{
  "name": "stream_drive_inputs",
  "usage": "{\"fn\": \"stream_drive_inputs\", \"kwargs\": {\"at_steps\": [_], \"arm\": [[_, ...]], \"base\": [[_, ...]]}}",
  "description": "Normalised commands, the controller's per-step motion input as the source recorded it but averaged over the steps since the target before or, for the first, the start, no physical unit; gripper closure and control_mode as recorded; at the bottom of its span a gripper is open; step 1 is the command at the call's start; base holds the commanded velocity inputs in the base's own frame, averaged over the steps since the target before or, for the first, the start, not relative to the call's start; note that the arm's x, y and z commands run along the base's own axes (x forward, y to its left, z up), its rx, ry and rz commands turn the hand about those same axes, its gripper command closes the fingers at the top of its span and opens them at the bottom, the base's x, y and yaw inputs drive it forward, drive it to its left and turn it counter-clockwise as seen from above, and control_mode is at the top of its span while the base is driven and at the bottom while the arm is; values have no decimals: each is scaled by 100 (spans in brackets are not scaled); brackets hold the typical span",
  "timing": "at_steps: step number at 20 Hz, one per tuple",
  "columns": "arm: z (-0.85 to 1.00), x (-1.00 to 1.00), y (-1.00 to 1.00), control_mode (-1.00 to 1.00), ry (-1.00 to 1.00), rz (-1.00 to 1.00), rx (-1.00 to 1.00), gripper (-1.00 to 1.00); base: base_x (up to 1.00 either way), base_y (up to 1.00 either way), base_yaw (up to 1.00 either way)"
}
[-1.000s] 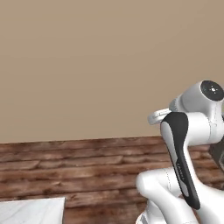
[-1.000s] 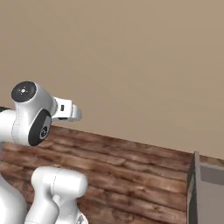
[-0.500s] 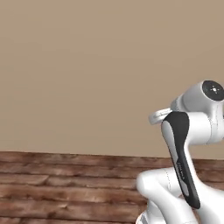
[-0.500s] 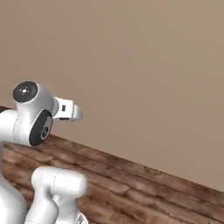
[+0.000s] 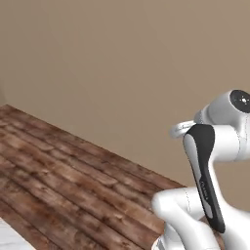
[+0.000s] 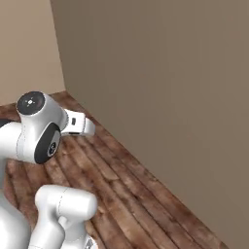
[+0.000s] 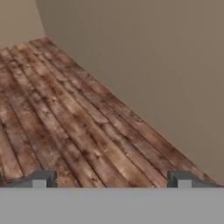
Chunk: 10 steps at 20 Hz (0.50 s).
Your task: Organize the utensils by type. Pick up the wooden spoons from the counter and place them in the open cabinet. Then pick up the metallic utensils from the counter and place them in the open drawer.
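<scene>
Facing bare wooden floor (image 7: 78,127) and a tan wall (image 7: 153,57) ahead of the pincer (image 7: 111,178), fingers apart, empty; no utensil visible, only a corner of the counter, so driving there comes before any pickup

The floor (image 5: 73,185) was reddish-brown wood planking with dark grain streaks; the wall (image 6: 170,73) was plain flat tan — no pattern. The arm (image 5: 215,171) was white with dark joints, finger tips (image 7: 41,178) dark grey.

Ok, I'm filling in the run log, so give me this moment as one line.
phase: base in transit | gripper: open, empty | ahead: wooden floor, beige wall | utensils: not reached yet
</scene>
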Motion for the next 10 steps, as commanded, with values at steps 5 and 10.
{"fn": "stream_drive_inputs", "kwargs": {"at_steps": [5, 10], "arm": [[0, 0, 0, 100, 0, 0, 0, -100], [0, 0, 0, 100, 0, 0, 0, -100]], "base": [[88, 0, 51], [100, 3, 31]]}}
